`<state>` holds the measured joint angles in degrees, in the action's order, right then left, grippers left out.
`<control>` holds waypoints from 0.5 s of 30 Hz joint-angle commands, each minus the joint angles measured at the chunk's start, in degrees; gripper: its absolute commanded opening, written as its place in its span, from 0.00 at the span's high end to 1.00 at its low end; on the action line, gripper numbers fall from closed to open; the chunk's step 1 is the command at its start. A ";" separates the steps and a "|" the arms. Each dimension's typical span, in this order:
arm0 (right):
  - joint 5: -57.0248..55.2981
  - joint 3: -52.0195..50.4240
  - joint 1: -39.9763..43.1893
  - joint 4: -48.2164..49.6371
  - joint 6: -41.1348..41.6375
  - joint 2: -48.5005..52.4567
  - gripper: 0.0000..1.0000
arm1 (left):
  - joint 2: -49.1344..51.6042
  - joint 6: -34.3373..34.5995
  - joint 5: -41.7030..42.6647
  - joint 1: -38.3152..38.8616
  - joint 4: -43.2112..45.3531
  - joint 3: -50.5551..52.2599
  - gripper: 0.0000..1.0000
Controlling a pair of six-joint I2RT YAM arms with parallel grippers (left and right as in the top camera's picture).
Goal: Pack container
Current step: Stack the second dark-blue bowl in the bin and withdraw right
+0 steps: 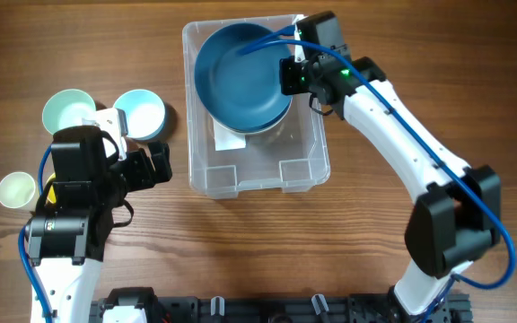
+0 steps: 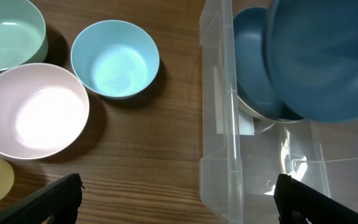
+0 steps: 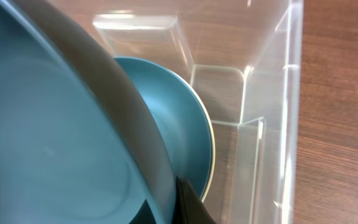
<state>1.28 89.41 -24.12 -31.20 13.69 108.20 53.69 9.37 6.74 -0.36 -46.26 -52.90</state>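
The clear rectangular container [image 1: 303,166] stands at the table's centre back; it also shows in the left wrist view [image 2: 229,143] and the right wrist view [image 3: 272,124]. A dark blue bowl [image 3: 179,124] lies inside it. My right gripper [image 1: 293,74] is shut on the rim of a second, larger dark blue bowl [image 1: 236,72], held tilted above the first; it fills the right wrist view [image 3: 48,137] and shows in the left wrist view [image 2: 322,56]. My left gripper [image 2: 176,199] is open and empty, left of the container over bare wood.
Left of the container stand a light blue bowl [image 1: 142,112], a mint bowl [image 1: 65,109], a pale pink bowl [image 2: 33,112] and a pale yellow cup [image 1: 14,190]. A white label [image 1: 227,139] lies on the container's base.
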 commanded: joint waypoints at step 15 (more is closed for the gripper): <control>-5.25 3.91 21.20 -22.29 6.21 -16.79 0.00 | -0.07 0.57 -0.15 0.15 0.35 -1.14 0.00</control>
<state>-6.55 94.28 -9.63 -48.86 15.84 89.65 53.69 9.37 6.74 -0.36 -46.02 -52.90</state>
